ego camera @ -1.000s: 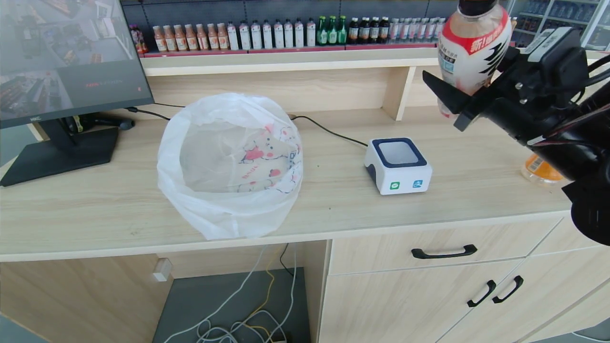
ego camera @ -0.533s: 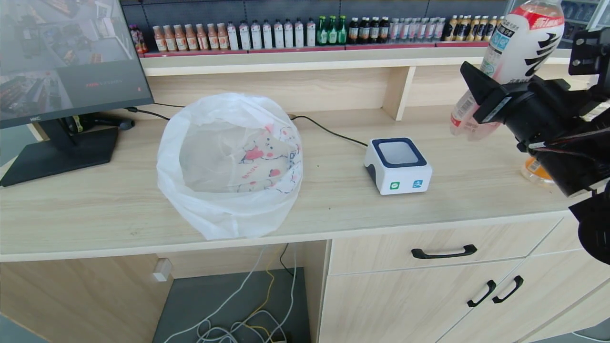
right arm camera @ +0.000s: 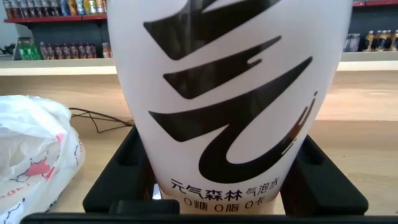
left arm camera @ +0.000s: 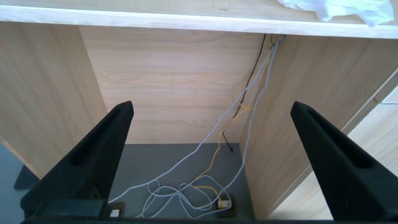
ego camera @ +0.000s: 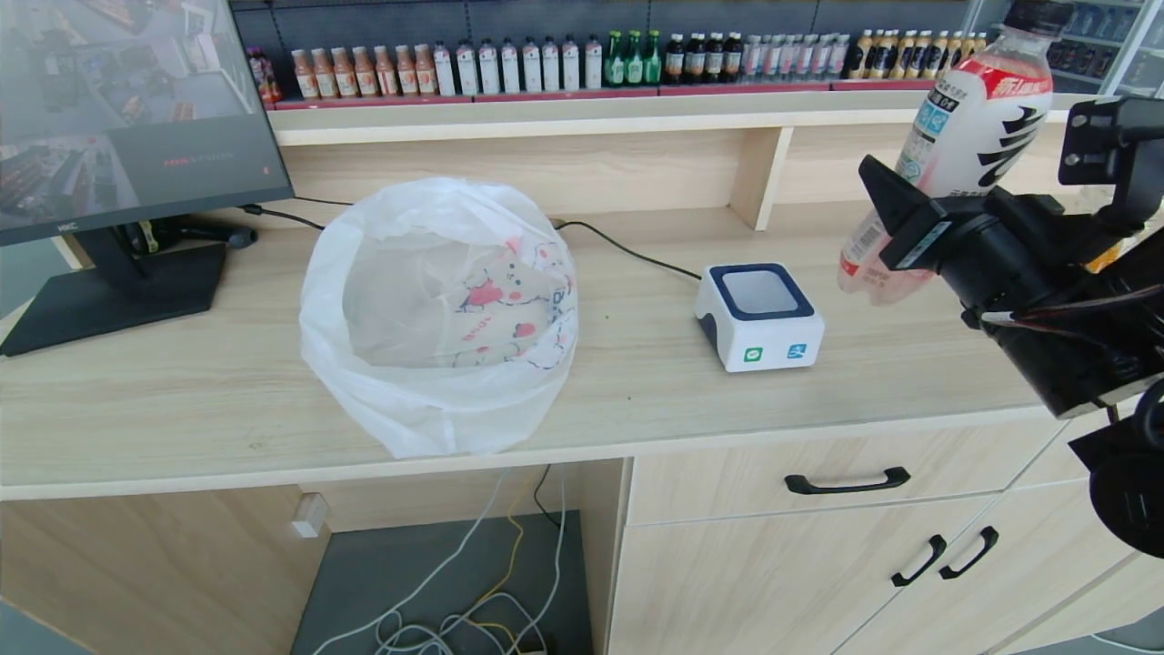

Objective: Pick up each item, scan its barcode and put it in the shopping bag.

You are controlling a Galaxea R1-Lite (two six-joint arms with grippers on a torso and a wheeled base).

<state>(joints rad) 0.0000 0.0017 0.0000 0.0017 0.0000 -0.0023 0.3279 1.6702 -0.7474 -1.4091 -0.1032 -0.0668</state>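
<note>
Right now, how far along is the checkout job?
Done: the drink bottle is picked up, clamped in the right jaws. In hand: it hangs tilted, to the right of the barcode scanner, not over it. Left: scanning, then dropping it into the shopping bag, which looks empty.

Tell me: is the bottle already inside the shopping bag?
No, the right gripper holds the bottle up right of the scanner, away from the shopping bag.

The middle of the bottle (ego camera: pixel 968 118) is covered by the right end effector (ego camera: pixel 912 223) clamped around it; in the right wrist view its cap and base are cut off. The monitor (ego camera: pixel 118 100) at the far left corner of the surface (ego camera: pixel 637 391) is cropped. The shelf drinks (ego camera: pixel 546 64) are too small to be identified.
</note>
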